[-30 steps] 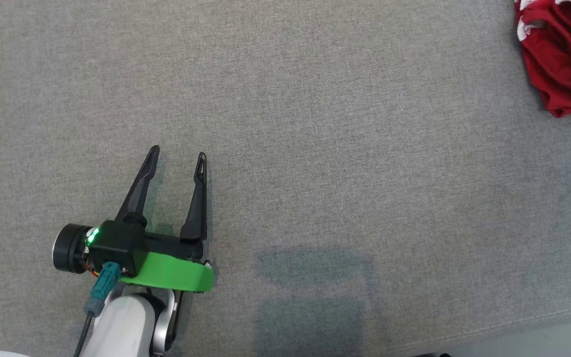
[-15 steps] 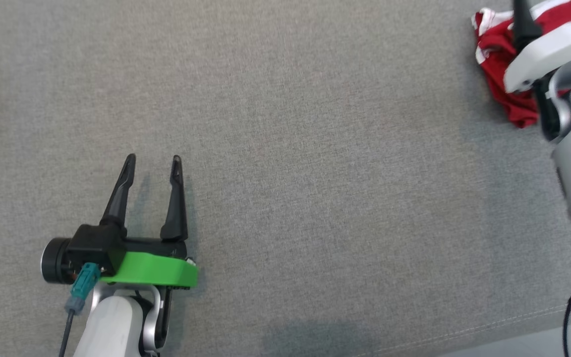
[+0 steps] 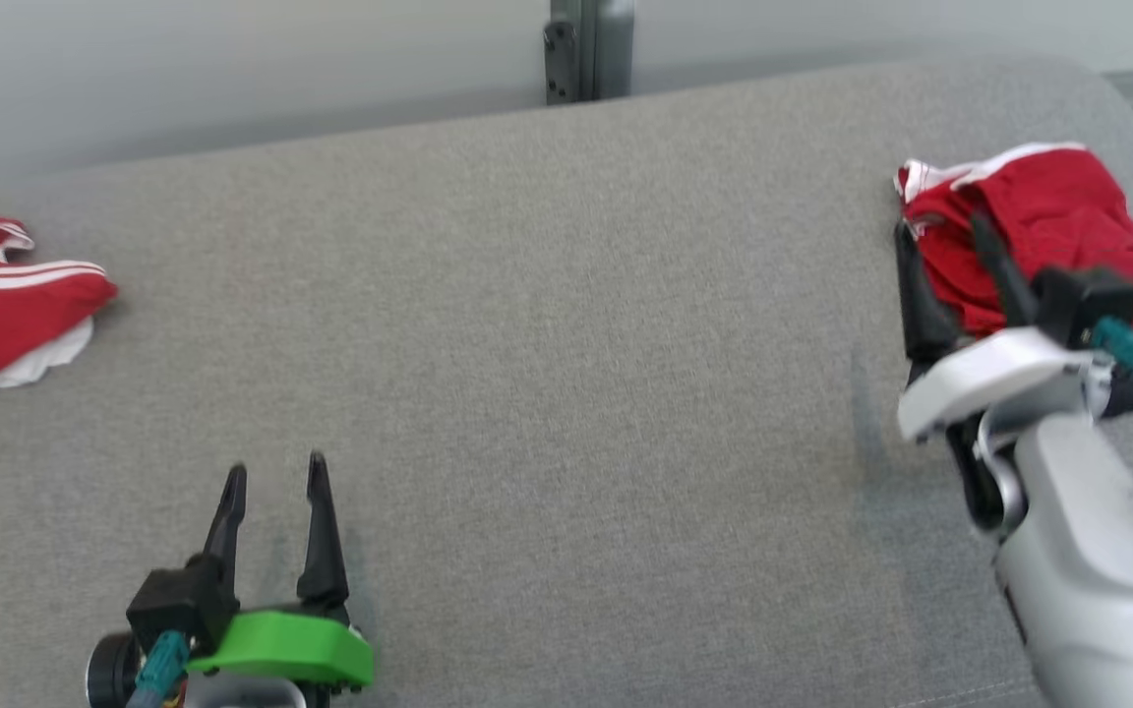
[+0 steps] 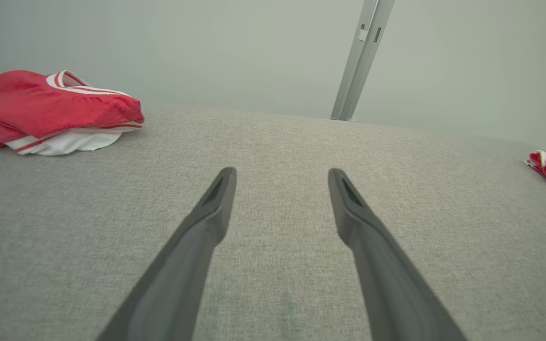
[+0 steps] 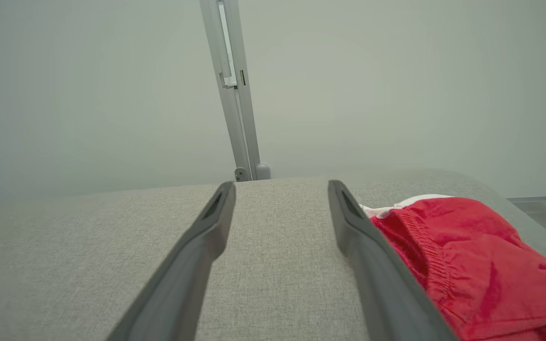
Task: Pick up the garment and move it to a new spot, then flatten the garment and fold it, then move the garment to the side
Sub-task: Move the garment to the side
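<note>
The red garment has no words on it that I can see. It is a bunched-up heap, so I cannot tell which way it points. It has a white edge and a stretchy band. It lies by the tips of the right gripper, mostly past its outer finger. Those fingers are spread wide and hold nothing. The left gripper is spread wide and empty too, over the grey cushion. Far off to its left lies another red top; its dark print is too small to read.
</note>
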Robot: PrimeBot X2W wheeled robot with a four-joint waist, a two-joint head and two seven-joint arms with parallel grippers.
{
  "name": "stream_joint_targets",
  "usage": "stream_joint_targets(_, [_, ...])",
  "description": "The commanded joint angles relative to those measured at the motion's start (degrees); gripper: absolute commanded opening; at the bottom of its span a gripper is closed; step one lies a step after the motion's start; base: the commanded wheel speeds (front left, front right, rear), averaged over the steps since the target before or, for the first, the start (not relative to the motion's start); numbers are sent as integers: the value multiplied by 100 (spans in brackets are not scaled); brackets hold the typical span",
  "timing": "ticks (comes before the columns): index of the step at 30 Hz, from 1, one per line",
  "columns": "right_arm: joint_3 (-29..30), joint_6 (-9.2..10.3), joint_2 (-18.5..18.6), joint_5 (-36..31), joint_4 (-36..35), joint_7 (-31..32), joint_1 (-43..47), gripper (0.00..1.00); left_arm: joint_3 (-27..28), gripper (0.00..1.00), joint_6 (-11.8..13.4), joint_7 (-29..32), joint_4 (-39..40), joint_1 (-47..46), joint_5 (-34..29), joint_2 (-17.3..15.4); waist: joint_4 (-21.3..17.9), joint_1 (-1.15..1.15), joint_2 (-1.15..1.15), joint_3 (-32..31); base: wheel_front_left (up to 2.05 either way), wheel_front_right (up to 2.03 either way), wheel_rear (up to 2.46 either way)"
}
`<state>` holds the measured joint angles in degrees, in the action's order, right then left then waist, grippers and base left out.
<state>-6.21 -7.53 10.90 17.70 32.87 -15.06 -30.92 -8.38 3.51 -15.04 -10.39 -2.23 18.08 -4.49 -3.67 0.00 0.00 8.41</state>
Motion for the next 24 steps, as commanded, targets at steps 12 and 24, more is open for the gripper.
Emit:
stream_joint_targets(12, [286, 8, -742, -686, -1539, 220, 2037, 100, 169, 100, -60, -17, 121, 769, -43, 87, 483, 0, 0, -1025, 0, 0, 0])
stream_joint_targets(24, [282, 8, -796, -483, -2173, 328, 2753, 100, 182, 100, -91, -18, 118, 774, -50, 117, 487, 0, 0, -1054, 0, 0, 0])
